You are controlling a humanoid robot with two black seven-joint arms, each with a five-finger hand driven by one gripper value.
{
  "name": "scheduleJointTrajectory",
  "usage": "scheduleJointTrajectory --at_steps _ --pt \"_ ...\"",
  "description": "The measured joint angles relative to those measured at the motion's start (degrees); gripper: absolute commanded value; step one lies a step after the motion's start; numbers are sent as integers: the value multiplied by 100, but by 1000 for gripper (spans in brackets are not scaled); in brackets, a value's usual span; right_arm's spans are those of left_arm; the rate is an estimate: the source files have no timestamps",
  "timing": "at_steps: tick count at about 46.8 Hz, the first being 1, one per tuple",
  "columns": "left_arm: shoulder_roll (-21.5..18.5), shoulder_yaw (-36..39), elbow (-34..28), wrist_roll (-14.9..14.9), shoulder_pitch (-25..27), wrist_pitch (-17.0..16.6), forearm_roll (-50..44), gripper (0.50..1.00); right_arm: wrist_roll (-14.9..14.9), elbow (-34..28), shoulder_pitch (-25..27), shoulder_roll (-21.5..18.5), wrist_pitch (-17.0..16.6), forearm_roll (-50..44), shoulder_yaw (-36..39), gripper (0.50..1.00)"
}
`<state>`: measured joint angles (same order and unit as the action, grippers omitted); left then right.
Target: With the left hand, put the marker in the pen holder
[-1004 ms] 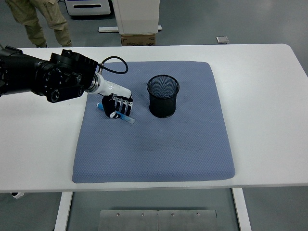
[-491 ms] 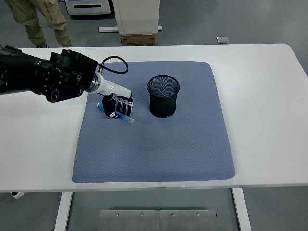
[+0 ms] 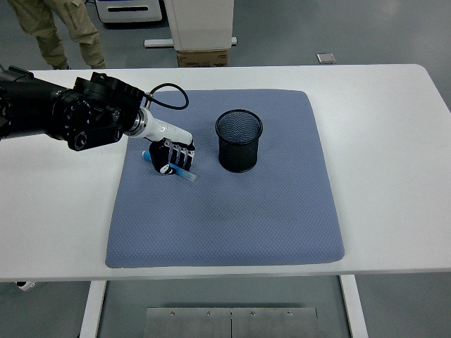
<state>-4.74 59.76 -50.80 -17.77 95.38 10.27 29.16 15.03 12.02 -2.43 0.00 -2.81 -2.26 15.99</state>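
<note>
While your left hand (image 3: pixel 171 156) curls its fingers around the blue marker (image 3: pixel 184 171), the pen holder (image 3: pixel 239 141) stands just right of them.

one marker (image 3: pixel 184 171), one pen holder (image 3: pixel 239 141), one mat (image 3: pixel 232 211)

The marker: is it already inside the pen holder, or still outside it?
Outside. The blue marker lies low over the blue mat in the left hand's curled fingers, left of the upright black mesh pen holder.
</note>
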Motion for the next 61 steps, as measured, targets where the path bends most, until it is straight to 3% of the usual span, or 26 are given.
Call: scheduleJointTrajectory --at_steps 29,61 --pt "-29 7 0 -24 79 37 -5 500 0 1 -3 0 0 0 0 1000" --pt "-153 -70 7 -194 655 226 -112 500 0 1 -3 0 0 -1 0 1000"
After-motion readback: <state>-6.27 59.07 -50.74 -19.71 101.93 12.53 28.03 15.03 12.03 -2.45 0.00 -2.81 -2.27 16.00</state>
